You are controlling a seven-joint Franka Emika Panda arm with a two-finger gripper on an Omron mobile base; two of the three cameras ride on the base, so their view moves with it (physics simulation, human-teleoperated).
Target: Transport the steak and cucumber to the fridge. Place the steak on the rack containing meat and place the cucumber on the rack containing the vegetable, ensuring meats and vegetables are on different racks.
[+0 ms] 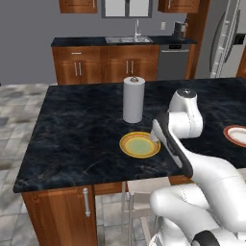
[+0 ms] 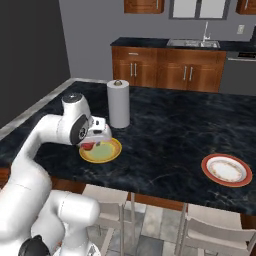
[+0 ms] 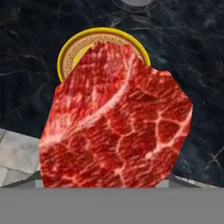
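The steak [image 3: 116, 118], bright red and marbled, hangs close to the hand camera and hides my fingertips. It is well above the yellow plate [image 3: 70, 57] on the black island counter. In the right base view the steak [image 2: 87, 146] shows as a red bit under my gripper [image 2: 92, 142], over the left edge of the yellow plate [image 2: 106, 152]. My gripper is shut on the steak. The grey-silver fridge [image 1: 223, 43] stands at the far right of the room, its doors closed. The cucumber is out of view.
A paper towel roll [image 1: 133, 100] stands upright just behind the yellow plate [image 1: 140, 144]. A red-rimmed plate [image 2: 226, 170] lies on the counter to the right. Stools [image 2: 210, 230] stand along the near edge of the island. Cabinets and a sink [image 1: 127, 40] line the back wall.
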